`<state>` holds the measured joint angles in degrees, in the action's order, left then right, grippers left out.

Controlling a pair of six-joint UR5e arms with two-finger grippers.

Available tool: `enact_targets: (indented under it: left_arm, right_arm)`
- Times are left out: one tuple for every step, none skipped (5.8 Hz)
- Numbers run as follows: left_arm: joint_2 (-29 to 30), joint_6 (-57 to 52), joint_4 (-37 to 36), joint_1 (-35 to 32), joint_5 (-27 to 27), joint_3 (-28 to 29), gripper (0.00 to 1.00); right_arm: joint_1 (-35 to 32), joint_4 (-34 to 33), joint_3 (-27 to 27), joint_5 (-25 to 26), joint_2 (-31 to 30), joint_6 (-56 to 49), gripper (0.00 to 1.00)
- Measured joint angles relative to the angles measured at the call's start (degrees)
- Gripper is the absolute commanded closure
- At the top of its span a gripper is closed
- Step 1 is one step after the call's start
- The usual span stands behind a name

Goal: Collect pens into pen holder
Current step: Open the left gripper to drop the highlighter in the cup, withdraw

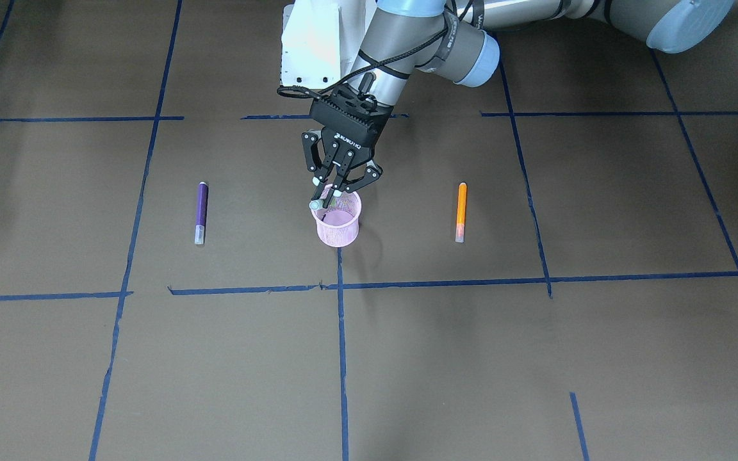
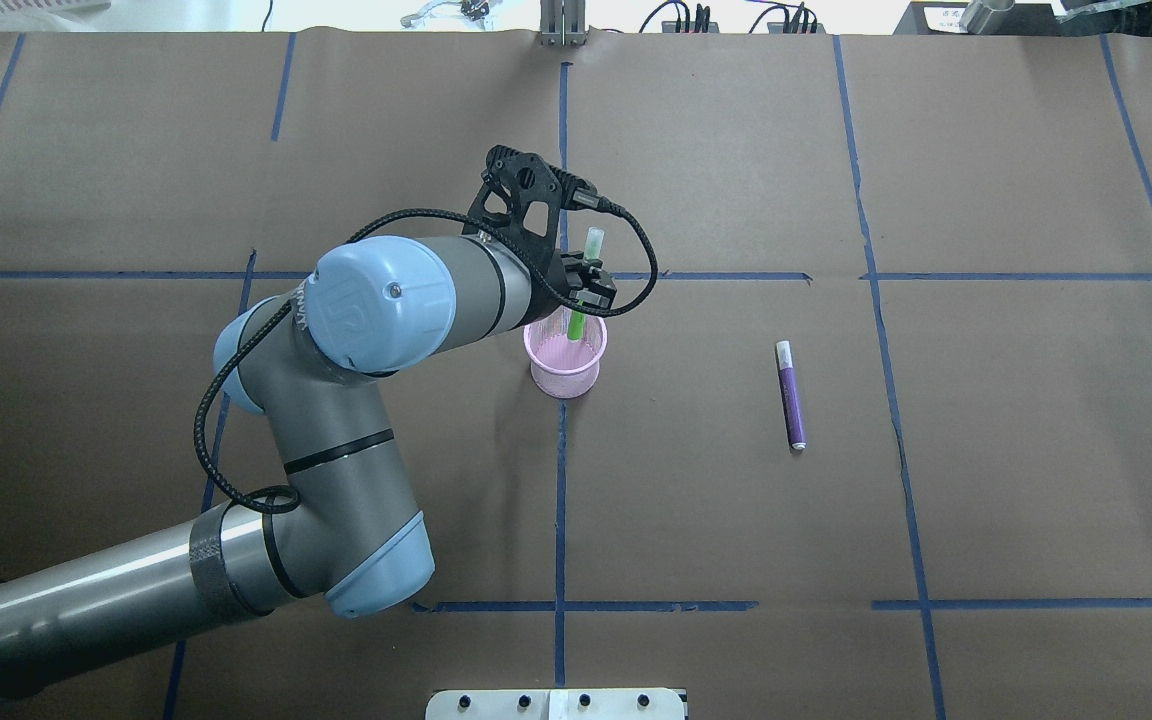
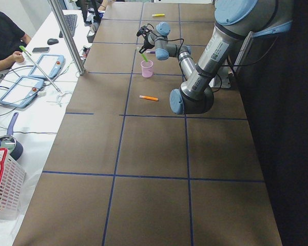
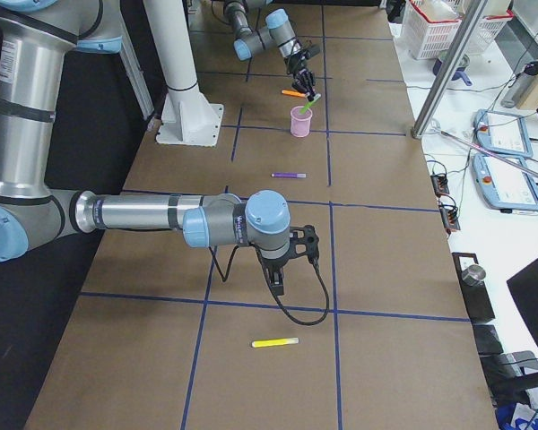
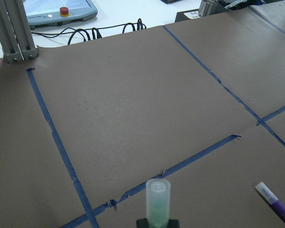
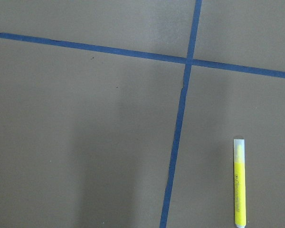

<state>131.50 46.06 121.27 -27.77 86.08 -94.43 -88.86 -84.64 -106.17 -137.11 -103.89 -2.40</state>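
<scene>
The pink mesh pen holder (image 1: 338, 229) stands upright mid-table, also in the overhead view (image 2: 564, 368). My left gripper (image 1: 330, 192) is right above its rim, shut on the green pen (image 2: 584, 290), which tilts with its lower end inside the cup and its pale cap (image 5: 158, 197) up. The purple pen (image 1: 200, 211) and the orange pen (image 1: 461, 211) lie flat on either side of the cup. The yellow pen (image 6: 239, 183) lies far off, near my right gripper (image 4: 275, 269), which hangs low over the table; I cannot tell if it is open.
Blue tape lines (image 1: 341, 333) grid the brown table cover. The robot's white pedestal (image 4: 190, 112) stands at the table's robot side. An operator's bench with tablets (image 3: 38, 69), a metal post (image 3: 66, 36) and a basket (image 3: 2, 187) runs along the far side.
</scene>
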Motion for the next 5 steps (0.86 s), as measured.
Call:
enact_targets:
  left_arm:
    - [-0.63, -0.33, 0.65, 0.26, -0.26, -0.09, 0.4]
    - [-0.97, -0.41, 0.89, 0.29, -0.29, -0.38, 0.39]
    - [-1.3, -0.39, 0.88, 0.25, -0.22, -0.78, 0.39]
    - [-1.83, -0.19, 0.66, 0.11, -0.01, -1.13, 0.39]
    - [-2.41, 0.72, -0.24, -0.46, 0.19, -1.36, 0.4]
  right_arm:
    - [0.0, 0.0, 0.0, 0.0, 0.0, 0.02, 0.0]
    - [0.0, 0.0, 0.0, 0.0, 0.0, 0.02, 0.0]
    - [0.0, -0.03, 0.06, 0.03, 0.0, 0.05, 0.0]
    - [0.0, -0.21, 0.65, 0.13, 0.04, 0.15, 0.01]
    - [0.0, -0.48, 2.32, 0.16, 0.45, 0.24, 0.01]
